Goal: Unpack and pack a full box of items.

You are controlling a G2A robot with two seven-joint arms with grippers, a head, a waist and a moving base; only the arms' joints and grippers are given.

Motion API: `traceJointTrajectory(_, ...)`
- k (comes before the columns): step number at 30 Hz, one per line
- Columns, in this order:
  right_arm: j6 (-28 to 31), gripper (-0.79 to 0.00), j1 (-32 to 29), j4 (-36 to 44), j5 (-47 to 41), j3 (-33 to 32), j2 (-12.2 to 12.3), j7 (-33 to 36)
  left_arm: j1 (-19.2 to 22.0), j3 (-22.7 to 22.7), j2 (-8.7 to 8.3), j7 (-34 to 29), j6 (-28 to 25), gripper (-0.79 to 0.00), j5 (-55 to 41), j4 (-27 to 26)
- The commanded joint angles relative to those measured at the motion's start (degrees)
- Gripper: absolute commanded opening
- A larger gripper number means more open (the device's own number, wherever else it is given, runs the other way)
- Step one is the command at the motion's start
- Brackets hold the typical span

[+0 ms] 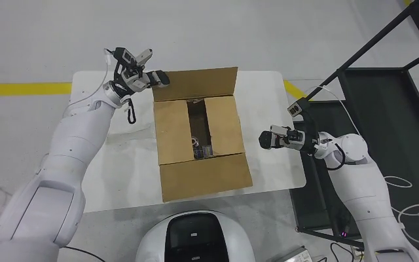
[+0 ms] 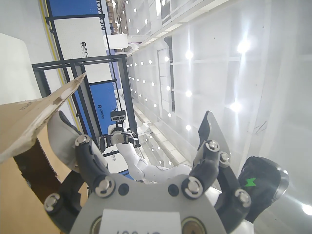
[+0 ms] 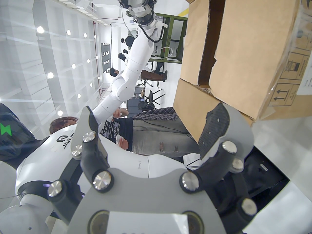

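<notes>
A brown cardboard box (image 1: 200, 131) stands in the middle of the white table (image 1: 105, 177). Its far flap (image 1: 196, 84) and near flap (image 1: 206, 175) are folded outward. The two side flaps lie nearly flat, and the gap between them shows dark items (image 1: 200, 147) inside. My left gripper (image 1: 156, 71) is open at the far left corner of the box. In the left wrist view one finger (image 2: 65, 142) sits against the flap corner (image 2: 48, 108). My right gripper (image 1: 263, 139) hangs open just right of the box (image 3: 243, 49), with nothing between its fingers (image 3: 217, 127).
A black metal rack (image 1: 366, 85) stands right of the table, close behind my right arm. A yellow floor line (image 1: 33, 87) runs past the table's far left. Bare tabletop lies left of the box and between the box and the right gripper.
</notes>
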State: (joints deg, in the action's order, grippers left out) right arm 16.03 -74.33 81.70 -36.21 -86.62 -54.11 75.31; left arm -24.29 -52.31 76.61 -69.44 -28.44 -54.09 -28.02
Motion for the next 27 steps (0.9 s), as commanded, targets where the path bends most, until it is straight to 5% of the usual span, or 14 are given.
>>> traceJointTrajectory(1,0.00,0.000,0.00,0.00,0.00,0.00,0.00,0.00,-0.45,-0.09,-0.36,2.74,-0.57,0.000,2.87,-1.51)
traceJointTrajectory(7,0.00,0.000,0.00,0.00,0.00,0.00,0.00,0.00,-1.17,0.46,-0.12,12.75,-1.12,0.000,9.03,-2.23)
traceJointTrajectory(16,0.00,0.000,0.00,0.00,0.00,0.00,0.00,0.00,0.41,2.71,2.39,27.38,-0.80,0.000,15.77,4.85)
traceJointTrajectory(27,0.00,0.000,0.00,0.00,0.00,0.00,0.00,0.00,2.83,6.61,4.86,33.70,-1.23,0.000,27.07,11.69)
